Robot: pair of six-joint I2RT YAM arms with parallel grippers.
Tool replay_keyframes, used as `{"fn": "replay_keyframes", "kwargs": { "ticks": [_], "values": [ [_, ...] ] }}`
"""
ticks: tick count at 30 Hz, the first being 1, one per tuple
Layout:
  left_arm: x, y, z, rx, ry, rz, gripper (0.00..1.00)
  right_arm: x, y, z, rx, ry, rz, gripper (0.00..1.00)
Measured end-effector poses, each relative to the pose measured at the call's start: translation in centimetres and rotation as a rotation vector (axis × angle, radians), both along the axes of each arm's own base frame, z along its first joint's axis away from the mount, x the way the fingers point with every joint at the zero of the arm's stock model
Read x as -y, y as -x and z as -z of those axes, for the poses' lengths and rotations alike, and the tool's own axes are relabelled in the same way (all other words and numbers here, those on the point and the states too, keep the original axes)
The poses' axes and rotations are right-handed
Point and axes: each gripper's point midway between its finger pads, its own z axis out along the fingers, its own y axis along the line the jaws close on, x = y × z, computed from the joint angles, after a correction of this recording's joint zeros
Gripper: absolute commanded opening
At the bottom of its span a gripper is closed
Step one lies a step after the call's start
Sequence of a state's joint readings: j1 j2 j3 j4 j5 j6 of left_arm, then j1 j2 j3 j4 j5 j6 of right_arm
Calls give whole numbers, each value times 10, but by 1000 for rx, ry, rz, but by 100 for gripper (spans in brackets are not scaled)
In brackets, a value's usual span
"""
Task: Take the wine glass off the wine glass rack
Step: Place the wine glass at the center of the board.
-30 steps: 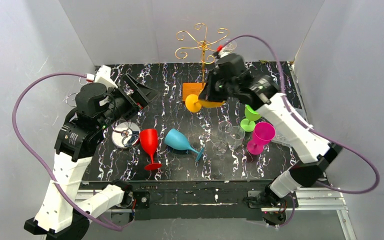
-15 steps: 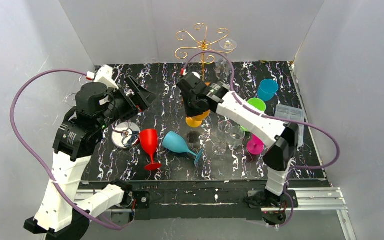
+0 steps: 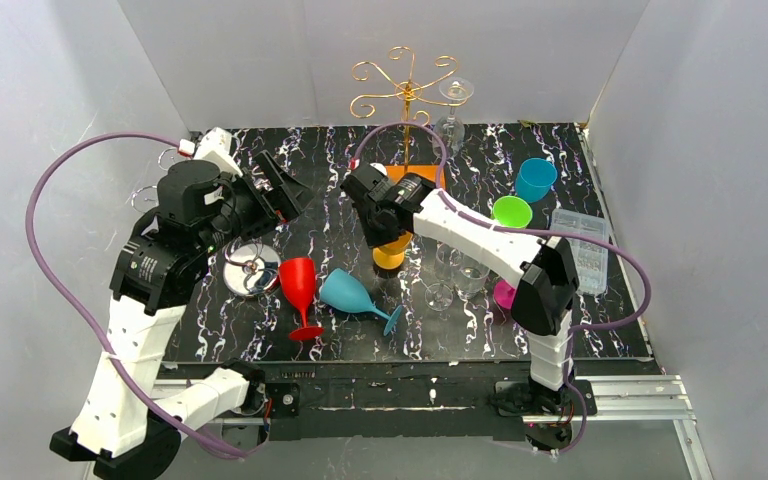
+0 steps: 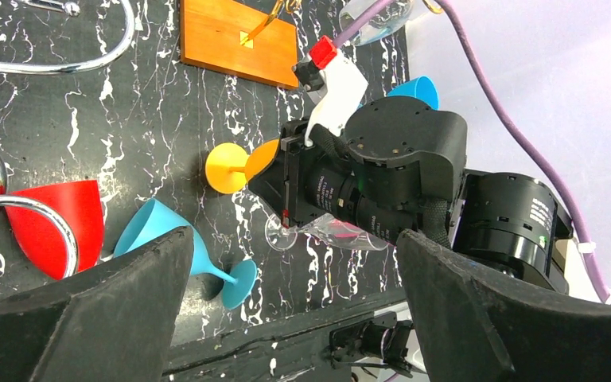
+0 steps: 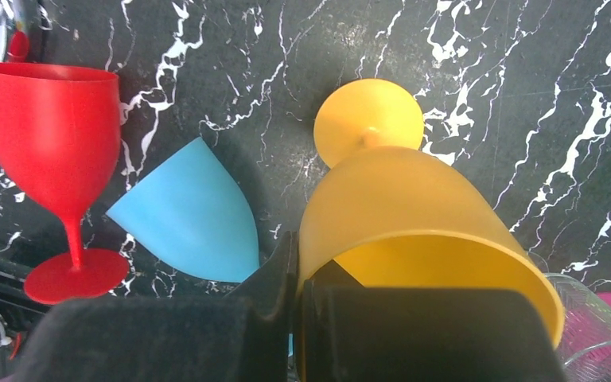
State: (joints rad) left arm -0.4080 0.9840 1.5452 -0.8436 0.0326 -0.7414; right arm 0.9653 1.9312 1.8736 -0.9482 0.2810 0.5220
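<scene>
Left gripper [image 3: 290, 192] at 9 o'clock of the marbled black table [image 3: 600, 320]: spread wide, holding nothing. Further right, toward 6 o'clock: red wine glass [image 3: 298, 283] on its side, blue wine glass [image 3: 352, 291] on its side. At the centre, right gripper [image 5: 298, 278] clenched on the rim of the yellow wine glass [image 5: 398, 215], foot lowest, long axis tilted off upright; contact of foot with table impossible to tell. From that grip, at 12 o'clock and well apart: gold wire wine glass rack [image 3: 403, 85] on its wooden base [image 4: 239, 44], with a clear wine glass [image 3: 457, 90] hanging upside down on its 3 o'clock arm. Held glass judged already off the rack. Next, probably: bring the stem upright, lower, set the foot flat, let go. Blue wine glass just beside at 7 o'clock, clear glasses [image 3: 460, 268] at 4 o'clock: little room. Right arm far nearer than left.
</scene>
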Motion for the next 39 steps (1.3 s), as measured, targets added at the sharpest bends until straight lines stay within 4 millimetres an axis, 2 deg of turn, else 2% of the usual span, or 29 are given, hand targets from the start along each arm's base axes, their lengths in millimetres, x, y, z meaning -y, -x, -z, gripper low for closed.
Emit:
{"fn": "replay_keyframes", "kwargs": {
  "ticks": [8,16,21,25,31,35,39],
  "values": [
    [1,-2,2,-7,-5,1,98,1,3,17,-22,17,-8,13],
    [1,-2,3,-8,-5,2,98,0,4,26,-36,29,-13,40],
    [1,-3,3,-8,-5,1,98,0,3,22,-31,30,-14,48],
    [1,-3,3,-10,-6,2,98,-2,0,10,-15,18,-13,55],
    [3,-5,5,-17,-7,6,98,-6,-4,-18,27,-15,-12,67],
    [4,-5,6,-22,-7,9,98,-4,-3,-41,52,-42,-14,78],
    [4,-5,6,-22,-7,9,98,-1,-2,-75,90,-85,-15,91]
  ]
}}
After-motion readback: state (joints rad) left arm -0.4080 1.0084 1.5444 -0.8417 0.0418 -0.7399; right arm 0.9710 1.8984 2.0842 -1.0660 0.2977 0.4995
